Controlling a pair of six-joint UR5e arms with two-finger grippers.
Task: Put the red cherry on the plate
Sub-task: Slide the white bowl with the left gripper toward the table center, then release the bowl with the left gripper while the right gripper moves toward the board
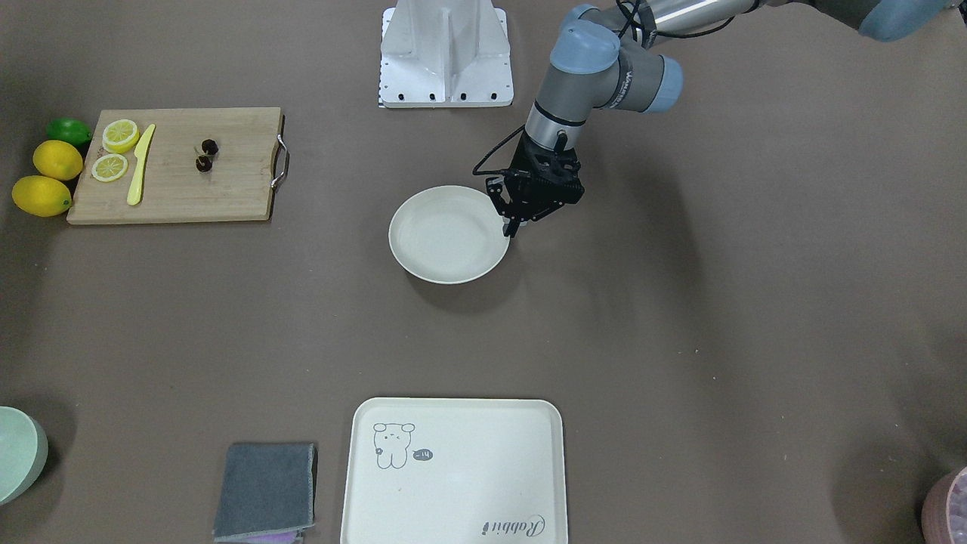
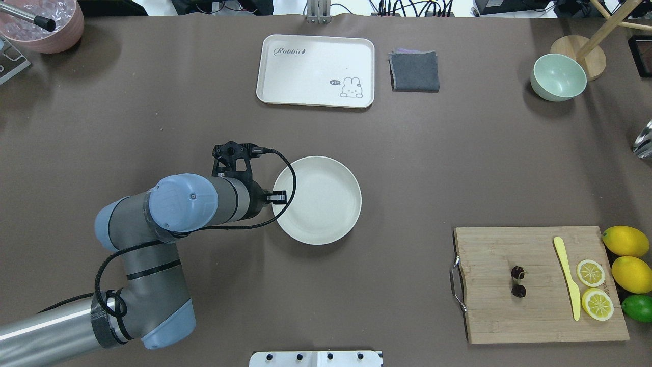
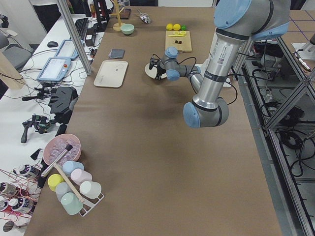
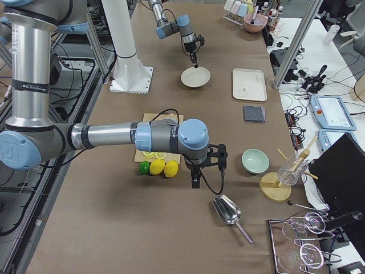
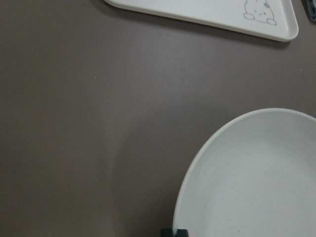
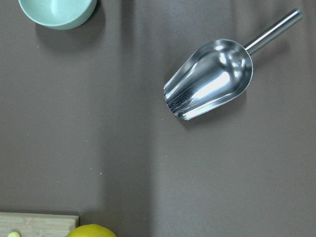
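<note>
The red cherry (image 1: pixel 206 155) (image 2: pixel 518 281), two dark round fruits on one stem, lies on a wooden cutting board (image 1: pixel 174 181) (image 2: pixel 540 311). Held just above mid-table is the round cream plate (image 1: pixel 446 238) (image 2: pixel 318 201) (image 5: pixel 256 182), with nothing on it. My left gripper (image 1: pixel 513 228) (image 5: pixel 174 232) points down at the plate's rim on the side away from the board, its fingertips together, pinching the rim. The right gripper (image 4: pixel 195 178) shows only in the exterior right view, hanging over bare table past the lemons; it is open.
On the board lie a yellow knife (image 2: pixel 568 278) and two lemon slices (image 2: pixel 591 272). Two lemons (image 2: pixel 625 240) and a lime (image 2: pixel 637 308) sit beside it. Also here: a cream tray (image 2: pixel 316 61), grey cloth (image 2: pixel 414 71), green bowl (image 2: pixel 558 77), metal scoop (image 6: pixel 210 81).
</note>
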